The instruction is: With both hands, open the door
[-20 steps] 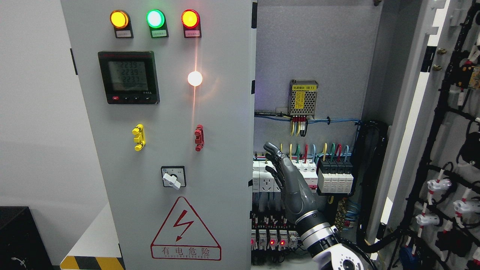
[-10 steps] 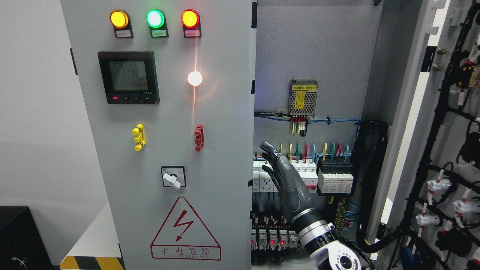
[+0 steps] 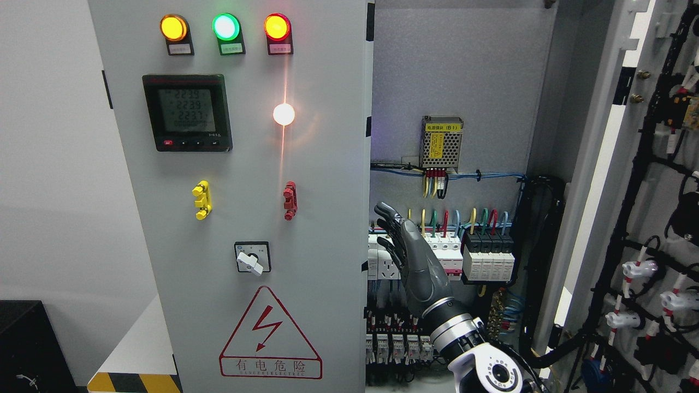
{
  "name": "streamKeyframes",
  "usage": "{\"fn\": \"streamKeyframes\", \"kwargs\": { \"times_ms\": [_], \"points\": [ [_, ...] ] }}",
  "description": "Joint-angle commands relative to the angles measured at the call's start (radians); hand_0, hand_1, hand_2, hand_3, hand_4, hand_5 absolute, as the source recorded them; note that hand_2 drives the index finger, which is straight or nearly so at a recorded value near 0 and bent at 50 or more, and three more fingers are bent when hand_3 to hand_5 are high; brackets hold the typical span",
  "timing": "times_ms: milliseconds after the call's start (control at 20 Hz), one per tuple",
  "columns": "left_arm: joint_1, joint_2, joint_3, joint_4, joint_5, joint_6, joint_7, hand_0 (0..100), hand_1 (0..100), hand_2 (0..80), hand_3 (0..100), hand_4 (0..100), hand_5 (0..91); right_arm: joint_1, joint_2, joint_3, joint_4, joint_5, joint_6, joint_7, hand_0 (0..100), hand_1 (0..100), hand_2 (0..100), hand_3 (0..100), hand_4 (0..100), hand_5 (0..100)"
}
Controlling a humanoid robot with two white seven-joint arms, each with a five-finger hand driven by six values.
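The cabinet's left door (image 3: 322, 164) is grey and stands shut, with three lamps, a meter (image 3: 187, 113), a rotary switch (image 3: 252, 258) and a warning triangle on it. The right door (image 3: 606, 164) is swung wide open to the right, its inner side full of black wiring. My right hand (image 3: 389, 229) comes in from the lower right. It is raised inside the open compartment, fingers stretched and holding nothing, just right of the left door's free edge (image 3: 367, 234). I cannot tell whether it touches that edge. The left arm is out of view.
Behind the hand are rows of breakers (image 3: 487, 256), coloured wires and a power supply (image 3: 442, 143) on the back panel. A thick black cable bundle (image 3: 540, 245) runs down the right side. A black box (image 3: 33, 349) stands at the lower left.
My right hand has moved a little up and to the left, closer to the left door's free edge. The doors have not moved.
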Motion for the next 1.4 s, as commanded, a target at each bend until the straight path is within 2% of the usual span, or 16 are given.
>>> {"fn": "streamKeyframes", "kwargs": {
  "times_ms": [0,551,701,1152,1202,1252,1302,1352],
  "points": [
    [0.008,-0.026,0.000,-0.001,0.000,0.002,0.001,0,0,0.0,0,0,0.0,-0.017,0.023,0.004,0.013,-0.011,0.003,0.003,0,0,0,0,0,0],
    [0.008,-0.025,0.002,-0.001,0.000,0.002,0.000,0,0,0.0,0,0,0.0,-0.039,0.018,0.005,0.044,-0.079,0.005,0.004,0,0,0,0,0,0],
    [0.008,-0.025,0.002,-0.001,0.000,0.000,0.000,0,0,0.0,0,0,0.0,-0.053,0.020,0.004,0.076,-0.080,0.005,0.059,0,0,0,0,0,0],
    [0.008,-0.021,0.002,0.000,0.000,0.002,0.000,0,0,0.0,0,0,0.0,-0.076,0.017,-0.010,0.136,-0.088,0.003,0.070,0,0,0,0,0,0],
    [0.008,-0.020,0.002,0.000,0.000,0.000,0.000,0,0,0.0,0,0,0.0,-0.076,0.017,-0.011,0.136,-0.090,0.003,0.082,0,0,0,0,0,0],
    [0.008,-0.018,0.002,0.000,0.000,0.000,0.000,0,0,0.0,0,0,0.0,-0.077,0.017,-0.011,0.137,-0.090,0.003,0.119,0,0,0,0,0,0],
    [0.008,-0.018,0.002,0.000,0.002,0.000,0.000,0,0,0.0,0,0,0.0,-0.079,0.017,-0.011,0.139,-0.090,0.003,0.137,0,0,0,0,0,0],
    [0.008,-0.018,0.002,0.000,0.000,0.000,0.000,0,0,0.0,0,0,0.0,-0.079,0.017,-0.015,0.140,-0.088,0.005,0.139,0,0,0,0,0,0]
  ]
}}
